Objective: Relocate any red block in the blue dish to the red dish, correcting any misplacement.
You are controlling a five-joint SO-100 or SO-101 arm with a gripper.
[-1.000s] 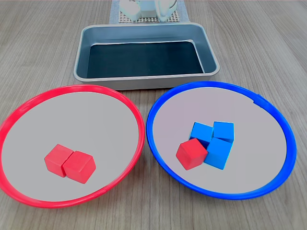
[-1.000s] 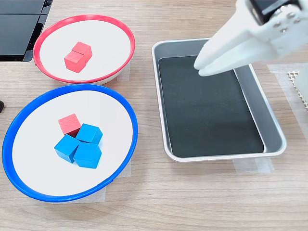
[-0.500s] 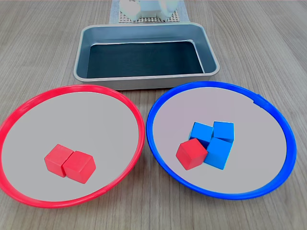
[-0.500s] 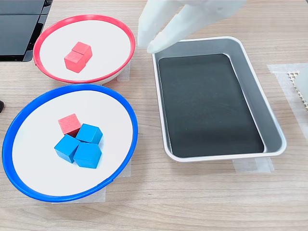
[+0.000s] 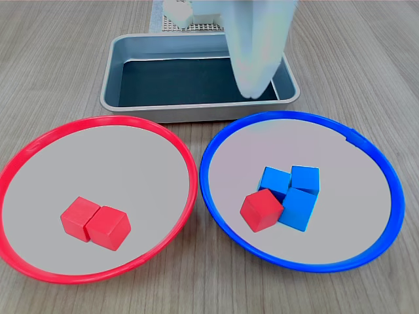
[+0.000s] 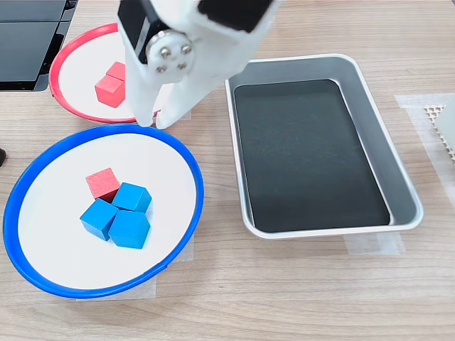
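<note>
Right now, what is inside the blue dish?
The blue dish holds three blue cubes clustered together, with one red block pressed against them. In both exterior views, the cubes hide the dish floor beneath them; nothing else shows inside.

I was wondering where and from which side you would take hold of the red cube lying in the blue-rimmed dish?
Come down from above on the red block. In the second exterior view, blue cubes press against its lower right. I would probably put the fingers on the two side faces that look clear, upper right and lower left. The gripper hangs over the blue dish rim, fingers slightly apart.
</note>
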